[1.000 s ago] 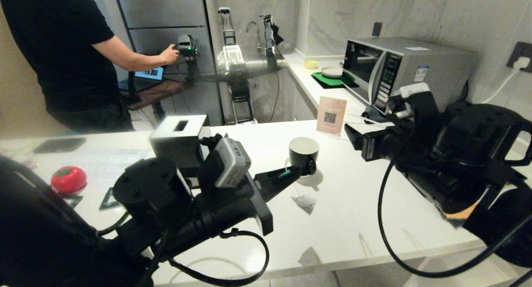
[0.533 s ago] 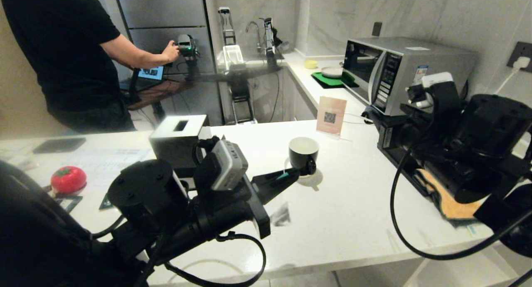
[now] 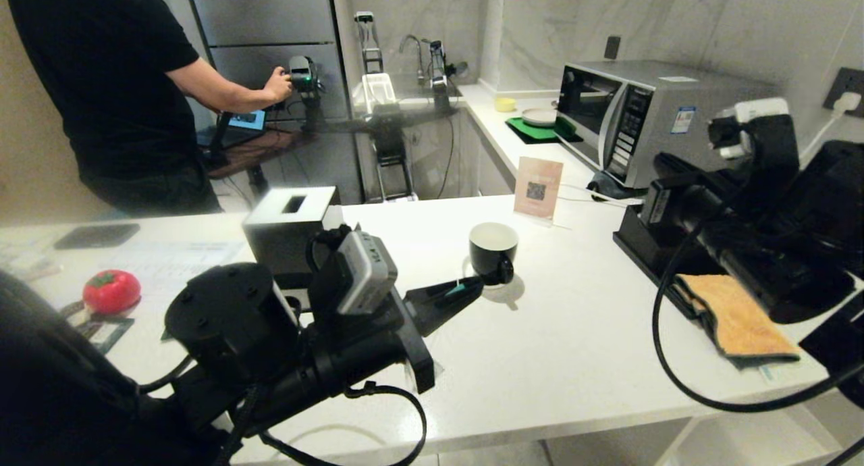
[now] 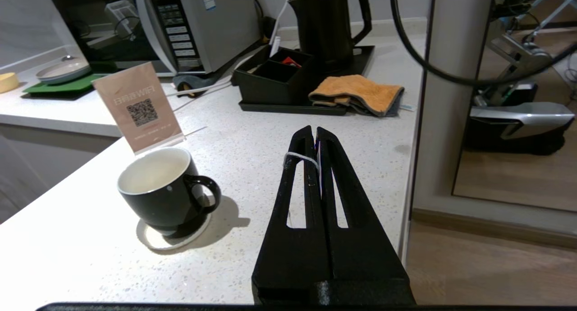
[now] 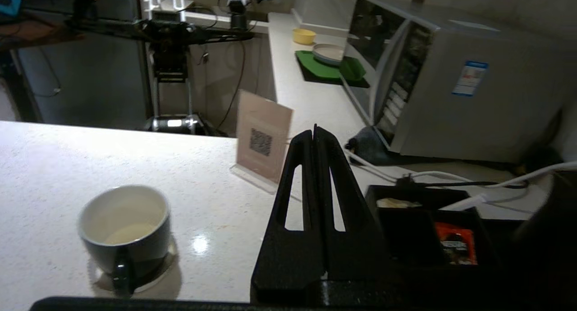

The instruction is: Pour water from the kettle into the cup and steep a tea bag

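Left claw (image 4: 314,133) closed on string (image 4: 301,157) | right claw (image 5: 314,133) closed, empty

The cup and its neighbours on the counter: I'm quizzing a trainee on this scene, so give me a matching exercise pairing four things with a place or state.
Things:
1. cup
2. kettle
3. orange cloth
4. left gripper

Places or states:
A. draped over the black tray's front edge
B. shut on a white string
C. standing on a small white saucer
D. standing at the tray's back, beside the microwave

Pairs: 1-C, 2-D, 3-A, 4-B
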### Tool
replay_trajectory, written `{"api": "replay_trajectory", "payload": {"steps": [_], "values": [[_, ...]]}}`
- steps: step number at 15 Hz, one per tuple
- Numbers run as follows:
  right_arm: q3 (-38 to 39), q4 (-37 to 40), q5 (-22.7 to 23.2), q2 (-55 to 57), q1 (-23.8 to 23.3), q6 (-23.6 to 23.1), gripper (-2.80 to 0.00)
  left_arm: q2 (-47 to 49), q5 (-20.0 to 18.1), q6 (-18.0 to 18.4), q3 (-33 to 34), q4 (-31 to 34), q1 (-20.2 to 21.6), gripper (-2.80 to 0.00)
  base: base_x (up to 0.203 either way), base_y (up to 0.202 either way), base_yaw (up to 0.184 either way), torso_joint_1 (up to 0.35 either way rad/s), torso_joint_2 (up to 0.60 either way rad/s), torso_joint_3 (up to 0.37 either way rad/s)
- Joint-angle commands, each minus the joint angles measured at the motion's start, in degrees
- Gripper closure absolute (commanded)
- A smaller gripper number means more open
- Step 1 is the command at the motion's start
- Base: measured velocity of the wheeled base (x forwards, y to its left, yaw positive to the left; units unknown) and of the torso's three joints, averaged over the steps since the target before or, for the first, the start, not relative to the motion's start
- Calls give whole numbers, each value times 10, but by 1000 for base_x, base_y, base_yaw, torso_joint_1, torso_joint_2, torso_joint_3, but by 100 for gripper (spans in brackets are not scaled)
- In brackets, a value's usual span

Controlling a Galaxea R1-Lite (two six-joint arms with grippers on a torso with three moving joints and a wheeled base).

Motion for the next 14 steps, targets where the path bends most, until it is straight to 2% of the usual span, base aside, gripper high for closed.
{"api": "replay_trajectory", "payload": {"steps": [1,3,6,12,14], "values": [[38,-5,24,-51,-53,-1,0,-1,-1,0,7,-11,0,0,0,0,0,0,0,0],[97,-7,62,-101,-115,-4,0,-1,0,-1,11,-11,0,0,0,0,0,0,0,0],[177,-18,75,-175,-181,-3,0,0,0,-2,11,-11,0,0,0,0,0,0,0,0],[328,-12,80,-326,-192,0,0,-1,0,0,30,-11,2,0,0,0,0,0,0,0],[364,-10,95,-361,-192,1,0,-1,0,1,36,-11,1,0,0,0,0,0,0,0]]}}
